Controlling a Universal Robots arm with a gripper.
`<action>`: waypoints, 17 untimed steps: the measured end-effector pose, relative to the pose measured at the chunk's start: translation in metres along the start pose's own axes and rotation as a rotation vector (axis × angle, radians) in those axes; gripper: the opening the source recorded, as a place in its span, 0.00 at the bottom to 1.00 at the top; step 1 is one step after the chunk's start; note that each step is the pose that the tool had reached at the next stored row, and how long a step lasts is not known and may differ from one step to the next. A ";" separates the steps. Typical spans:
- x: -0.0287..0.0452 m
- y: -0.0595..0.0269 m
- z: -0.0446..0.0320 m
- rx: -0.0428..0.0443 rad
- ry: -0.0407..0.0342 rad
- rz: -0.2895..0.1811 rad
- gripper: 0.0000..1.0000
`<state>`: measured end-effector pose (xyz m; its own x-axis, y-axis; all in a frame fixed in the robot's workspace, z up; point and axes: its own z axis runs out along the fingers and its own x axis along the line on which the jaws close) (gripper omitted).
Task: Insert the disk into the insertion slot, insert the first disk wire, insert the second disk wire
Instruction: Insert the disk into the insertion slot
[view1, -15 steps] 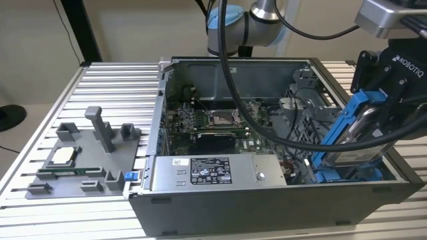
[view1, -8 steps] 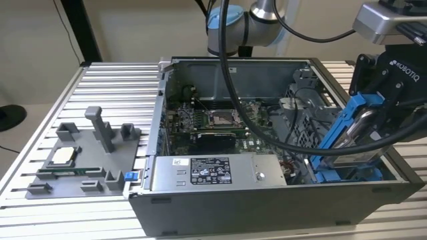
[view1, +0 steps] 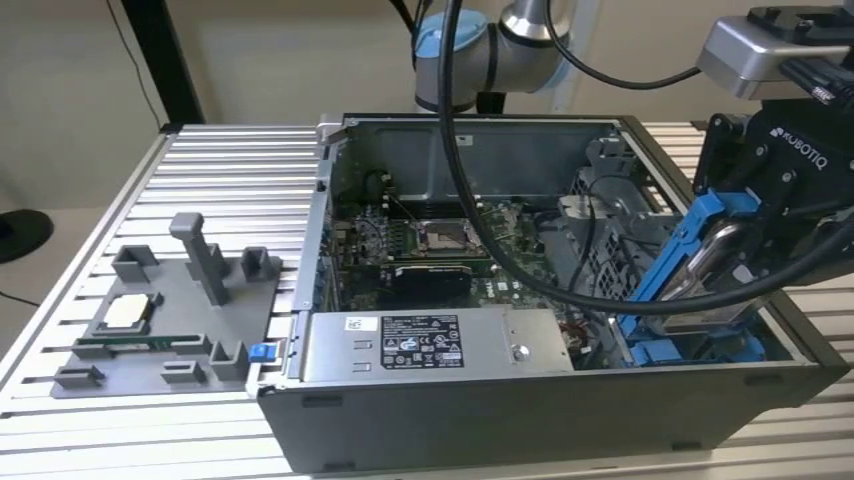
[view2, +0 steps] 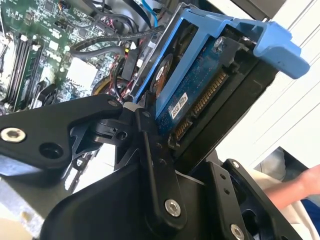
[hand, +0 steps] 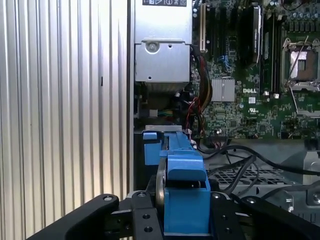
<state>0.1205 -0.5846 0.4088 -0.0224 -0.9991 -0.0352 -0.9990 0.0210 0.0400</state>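
Pincer (hand: 184, 212) holds 1 disk (view1: 703, 262) (tilted) — abv insertion slot (view1: 687, 350).

A white label (view2: 178, 111) sits on the disk (view2: 197, 75) between the jaws; a printed sticker (view1: 418, 343) marks the silver box (view1: 534, 350), well apart.

An open grey case (view1: 534, 425) lay on a ribbed metal table (view1: 227, 165). Inside it were a green motherboard (view1: 380, 245) with a bare socket (view1: 442, 236) and a silver power supply (view1: 427, 345). On the table at the exterior view's left stood a grey jig (view1: 200, 300) carrying a chip (view1: 128, 312). A person's hand (view2: 306, 186) showed in the second wrist view.
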 end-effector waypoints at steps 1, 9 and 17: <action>0.0001 -0.0003 0.0014 0.0000 -0.0008 0.000 0.00; 0.0003 -0.0013 0.0155 -0.0001 -0.0033 0.000 0.00; 0.0004 -0.0017 0.0246 -0.0001 -0.0031 0.000 0.00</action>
<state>0.1212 -0.5841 0.3842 -0.0224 -0.9990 -0.0383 -0.9990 0.0209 0.0401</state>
